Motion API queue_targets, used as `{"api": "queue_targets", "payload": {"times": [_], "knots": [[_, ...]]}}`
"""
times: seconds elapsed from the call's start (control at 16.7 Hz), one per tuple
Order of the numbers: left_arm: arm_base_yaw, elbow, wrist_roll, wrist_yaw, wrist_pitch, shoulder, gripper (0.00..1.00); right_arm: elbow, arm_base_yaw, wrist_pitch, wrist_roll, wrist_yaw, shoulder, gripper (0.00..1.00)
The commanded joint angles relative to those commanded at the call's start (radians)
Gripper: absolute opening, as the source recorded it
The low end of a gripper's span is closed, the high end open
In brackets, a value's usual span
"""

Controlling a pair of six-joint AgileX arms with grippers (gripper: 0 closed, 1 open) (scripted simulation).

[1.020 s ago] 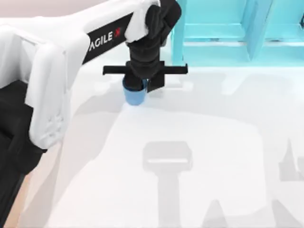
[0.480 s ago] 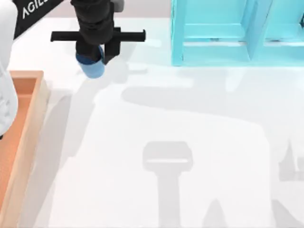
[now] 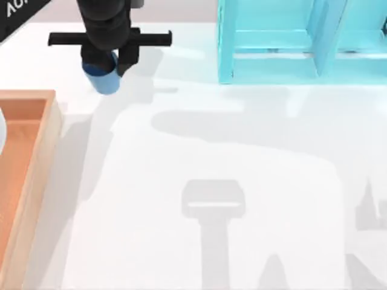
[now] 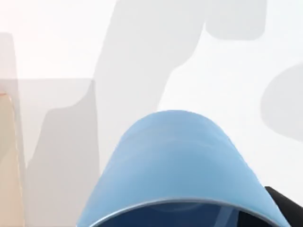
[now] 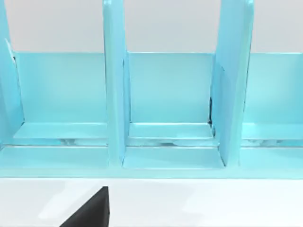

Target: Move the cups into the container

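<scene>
The left gripper (image 3: pixel 107 63) is clamped on the blue cup (image 3: pixel 103 80), which hangs just below its fingers, above the white table (image 3: pixel 242 181) near the far left. The wooden tray (image 3: pixel 27 175) lies nearby, below and to the left of the gripper. The turquoise cabinet (image 3: pixel 284 42) stands well apart to its right.

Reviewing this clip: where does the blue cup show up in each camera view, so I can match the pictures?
Top view: the blue cup sits at upper left, gripped by the left end effector, beyond the far end of the wooden tray.
Left wrist view: the blue cup is close up at lower centre.
Right wrist view: the cup is not in it; the turquoise cabinet faces the camera.
Shared landmark: the wooden tray's rim, in the top and left wrist views.
</scene>
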Motion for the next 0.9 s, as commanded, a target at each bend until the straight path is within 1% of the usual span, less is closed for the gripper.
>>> {"api": "queue_targets", "payload": {"times": [0.12, 0.24, 0.54, 0.66, 0.78, 0.9], "knots": [[0.052, -0.057, 0.054, 0.002, -0.008, -0.057, 0.00, 0.000, 0.000, 0.000, 0.000, 0.000, 0.000, 1.00], [0.131, -0.148, 0.133, 0.007, -0.025, -0.146, 0.00, 0.000, 0.000, 0.000, 0.000, 0.000, 0.000, 1.00], [0.385, -0.455, 0.365, 0.027, -0.082, -0.405, 0.00, 0.000, 0.000, 0.000, 0.000, 0.000, 0.000, 1.00], [0.467, -0.541, 0.443, 0.033, -0.103, -0.486, 0.00, 0.000, 0.000, 0.000, 0.000, 0.000, 0.000, 1.00], [0.510, -0.584, 0.485, 0.037, -0.116, -0.529, 0.00, 0.000, 0.000, 0.000, 0.000, 0.000, 0.000, 1.00], [0.515, -0.589, 0.491, 0.037, -0.118, -0.534, 0.00, 0.000, 0.000, 0.000, 0.000, 0.000, 0.000, 1.00]]}}
